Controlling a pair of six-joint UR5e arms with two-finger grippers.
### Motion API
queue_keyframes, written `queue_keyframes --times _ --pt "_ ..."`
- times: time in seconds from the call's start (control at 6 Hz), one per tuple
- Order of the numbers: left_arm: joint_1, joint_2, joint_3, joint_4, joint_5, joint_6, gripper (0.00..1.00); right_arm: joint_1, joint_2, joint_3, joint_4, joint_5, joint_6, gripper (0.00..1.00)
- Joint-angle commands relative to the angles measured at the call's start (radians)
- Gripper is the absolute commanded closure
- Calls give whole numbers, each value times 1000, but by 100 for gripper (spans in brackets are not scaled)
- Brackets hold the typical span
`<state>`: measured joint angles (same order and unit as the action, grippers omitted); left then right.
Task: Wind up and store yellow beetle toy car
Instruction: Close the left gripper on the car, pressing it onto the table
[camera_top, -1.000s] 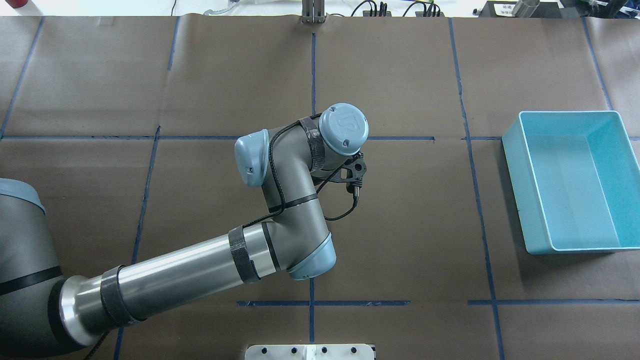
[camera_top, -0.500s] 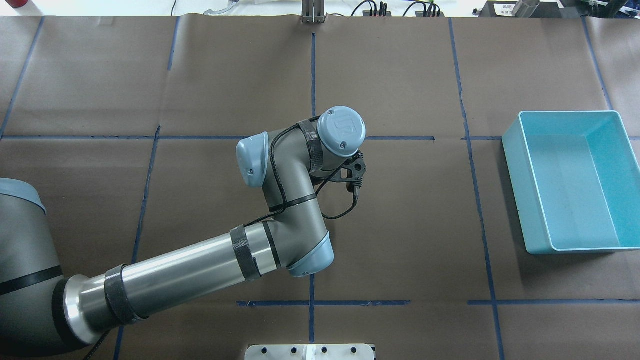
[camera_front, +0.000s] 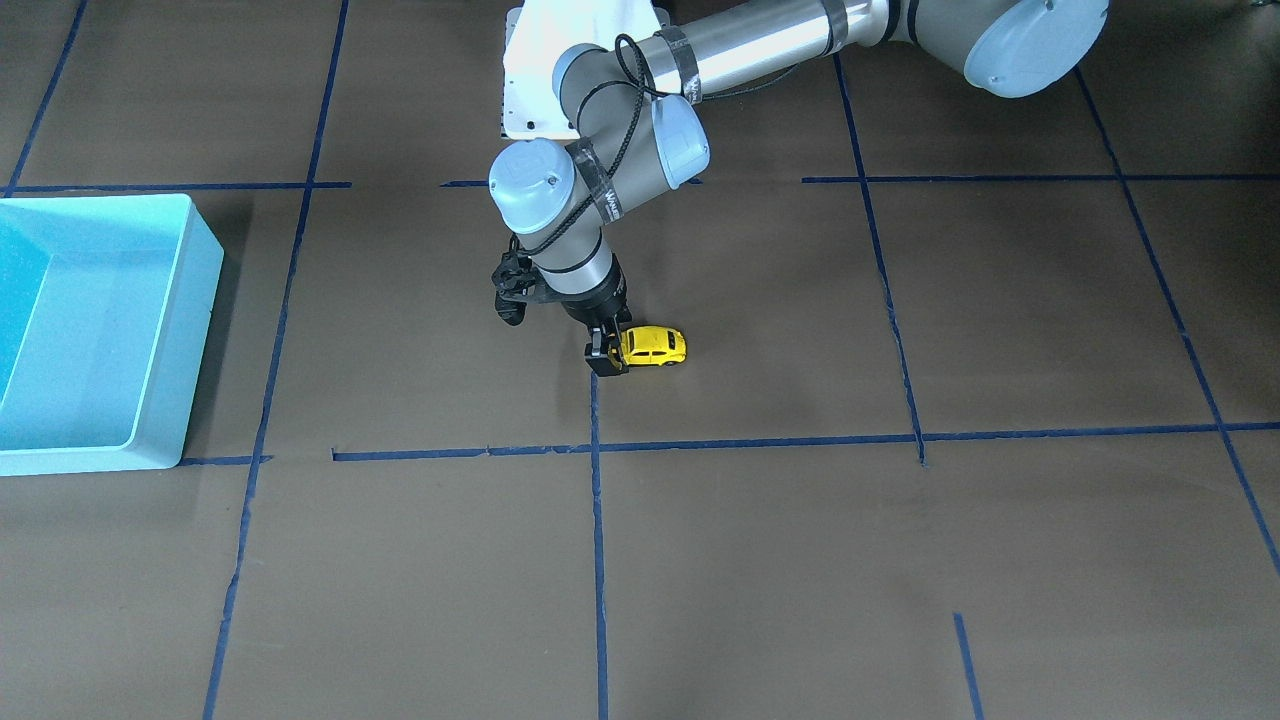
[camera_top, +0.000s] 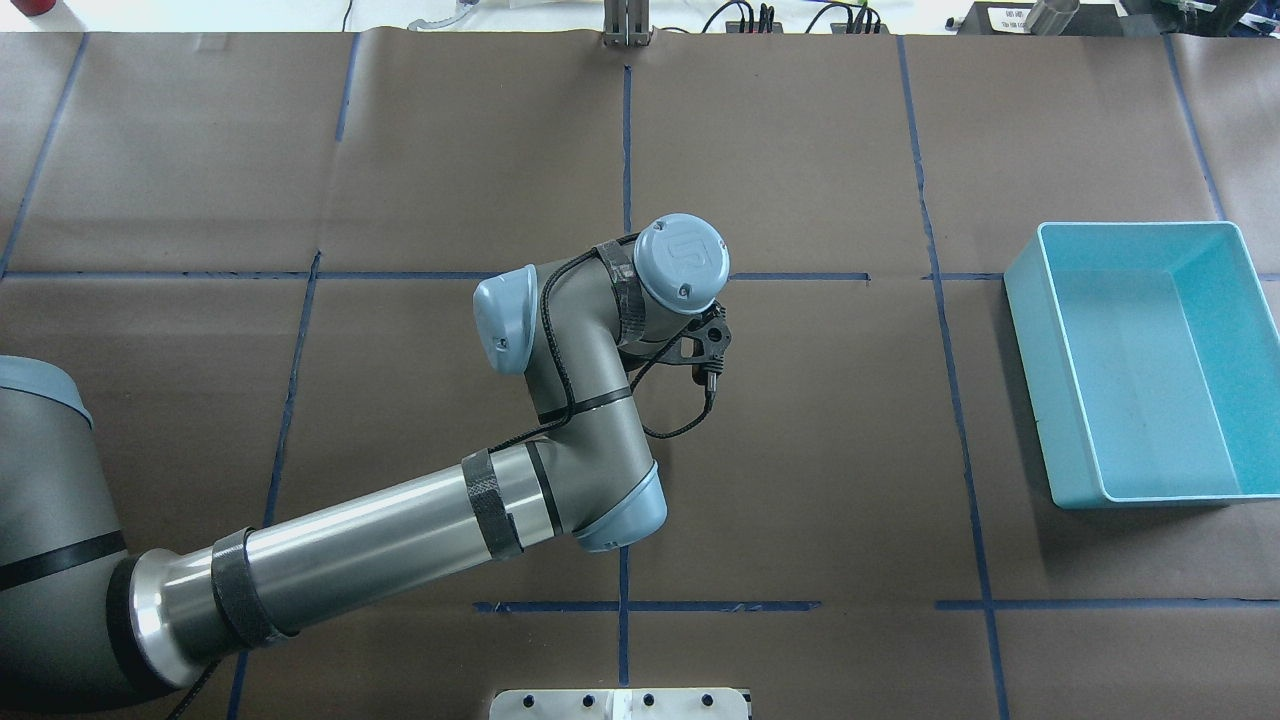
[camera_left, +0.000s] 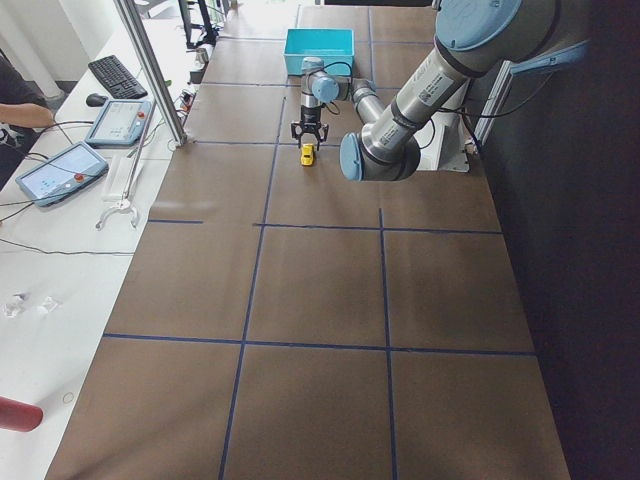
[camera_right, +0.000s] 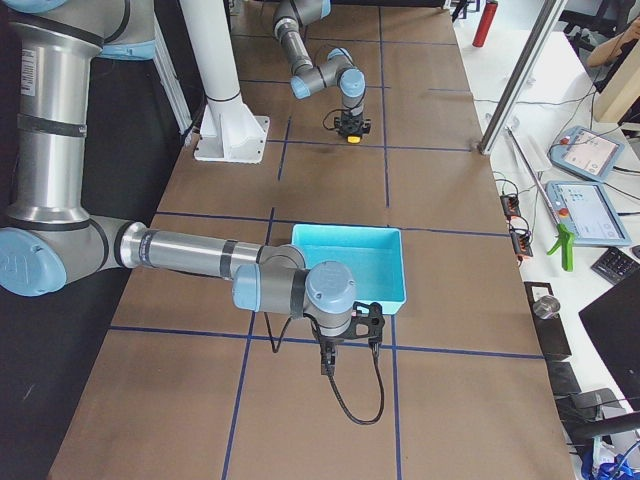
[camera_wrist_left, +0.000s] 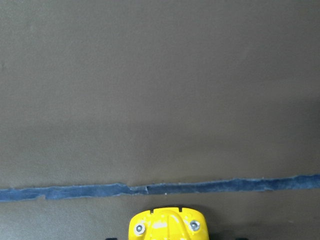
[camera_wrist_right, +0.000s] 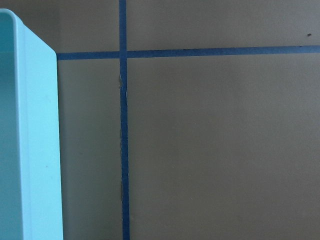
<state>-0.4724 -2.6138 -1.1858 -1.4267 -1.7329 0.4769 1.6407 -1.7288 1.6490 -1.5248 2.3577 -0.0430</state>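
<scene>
The yellow beetle toy car (camera_front: 657, 346) stands on its wheels on the brown table near the middle. My left gripper (camera_front: 607, 356) points straight down and is starting to close around one end of the car; the rest of the body sticks out to one side. The left wrist view shows only the car's rounded yellow end (camera_wrist_left: 167, 226) at the bottom edge, just short of a blue tape line. The overhead view hides both car and gripper under the left wrist (camera_top: 680, 258). My right arm's wrist (camera_right: 330, 290) hangs beside the bin; I cannot tell its gripper's state.
An empty light blue bin (camera_top: 1022, 300) sits at the table's right side, seen also as the bin (camera_front: 205, 290) and the bin wall (camera_wrist_right: 42, 150). Blue tape lines grid the table. The robot's white base plate (camera_top: 620, 703) is at the near edge.
The left wrist has shifted slightly leftward and its end cap has turned a little. Nothing else has moved.
</scene>
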Motion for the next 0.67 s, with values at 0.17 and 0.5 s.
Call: queue_keyframes --times 0.17,0.5 --pt "-14 -12 -23 -12 -4 28 100 -1 0 0 0 0 0 0" --pt "-55 -25 -25 -119 -127 19 100 -1 -2 0 0 0 0 0"
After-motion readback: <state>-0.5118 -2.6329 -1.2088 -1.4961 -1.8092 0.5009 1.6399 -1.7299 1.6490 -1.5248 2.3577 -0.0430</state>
